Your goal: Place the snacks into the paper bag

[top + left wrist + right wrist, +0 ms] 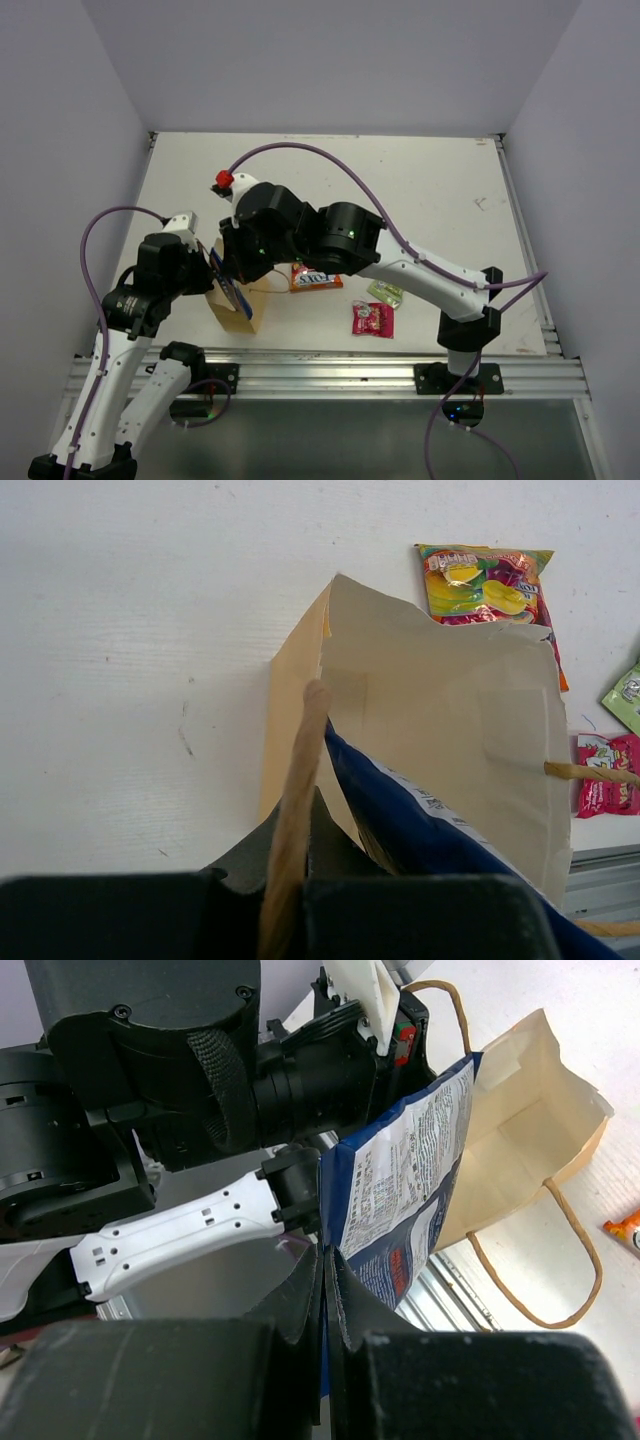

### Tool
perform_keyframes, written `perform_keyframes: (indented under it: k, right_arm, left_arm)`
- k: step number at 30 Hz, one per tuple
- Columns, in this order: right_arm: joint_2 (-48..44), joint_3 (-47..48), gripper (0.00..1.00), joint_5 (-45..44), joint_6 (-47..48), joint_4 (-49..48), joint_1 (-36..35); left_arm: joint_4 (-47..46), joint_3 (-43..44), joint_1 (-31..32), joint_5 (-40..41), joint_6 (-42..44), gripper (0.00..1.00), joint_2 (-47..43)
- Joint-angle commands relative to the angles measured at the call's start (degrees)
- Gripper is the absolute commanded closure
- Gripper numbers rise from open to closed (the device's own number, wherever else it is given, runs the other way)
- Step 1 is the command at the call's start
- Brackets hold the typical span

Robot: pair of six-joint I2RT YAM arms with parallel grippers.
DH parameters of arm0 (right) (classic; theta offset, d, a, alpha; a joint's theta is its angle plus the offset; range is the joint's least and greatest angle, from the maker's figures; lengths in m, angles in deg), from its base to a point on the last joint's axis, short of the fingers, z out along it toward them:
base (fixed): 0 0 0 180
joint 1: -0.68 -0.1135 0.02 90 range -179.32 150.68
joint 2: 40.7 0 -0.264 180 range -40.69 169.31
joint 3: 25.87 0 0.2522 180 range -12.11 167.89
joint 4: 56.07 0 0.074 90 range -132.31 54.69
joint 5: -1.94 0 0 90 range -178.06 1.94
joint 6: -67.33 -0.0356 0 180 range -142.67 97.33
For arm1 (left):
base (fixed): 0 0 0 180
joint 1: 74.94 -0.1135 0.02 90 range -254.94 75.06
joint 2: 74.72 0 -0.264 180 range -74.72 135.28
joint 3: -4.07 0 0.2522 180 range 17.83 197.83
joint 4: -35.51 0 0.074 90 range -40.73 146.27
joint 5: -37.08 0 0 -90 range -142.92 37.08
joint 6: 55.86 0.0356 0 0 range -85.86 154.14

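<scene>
Holding one thin string handle [298, 770], the left jaws are clenched on it, the cord running up between them in the left wrist view. The left arm [150, 290] reaches in from the near left corner of the bench [420, 190], and its jaws sit just beside the paper bag [238, 312]. That bag stands near the front edge of the bench, left of centre, with its mouth pulled open so that the pale inner wall [440, 720] shows. Its second handle [560, 1250] hangs loose in a loop on the far side of the mouth in the right wrist view.

Next comes the dark blue crisp bag [228, 286], off the bench and slanted, with its leading end at the paper bag's open mouth. The right jaws are clenched on the near edge of this packet, whose printed back [405, 1180] faces the right wrist camera. The right arm [400, 262] stretches across from the near right to meet it above the bag.

To the right of the paper bag, three packets lie flat on the bench. The red-orange candy bag [315, 278] is nearest to it, apart from the bag. Farther right is the small pink packet [372, 319], close to the front edge, and the small pale green packet [385, 293] lies just beyond it, near but not touching.
</scene>
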Motion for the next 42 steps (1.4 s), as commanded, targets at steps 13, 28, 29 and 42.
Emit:
perform_keyframes:
  k: [13, 28, 29, 42]
  right_arm:
    - [5.30, -1.56, 1.00, -5.43, 1.89, -3.00, -0.25]
    - [-3.46, 2.94, 0.18, -31.16, 9.10, -3.26, 1.84]
    - [-5.31, 0.05, 0.18, -31.54, 8.05, -3.26, 3.25]
    - [-18.61, -53.06, 0.17, -14.15, 5.58, -23.12, 28.83]
  left_arm:
    - [-2.03, -0.81, 0.38, -0.54, 0.97, 1.00, -0.72]
    - [-2.12, -0.81, 1.00, -0.54, 1.15, 1.00, -0.63]
    - [-2.12, -0.89, 1.00, -0.54, 1.23, 1.00, -0.63]
    - [-1.85, -0.63, 1.09, -0.54, 1.06, 1.00, -0.10]
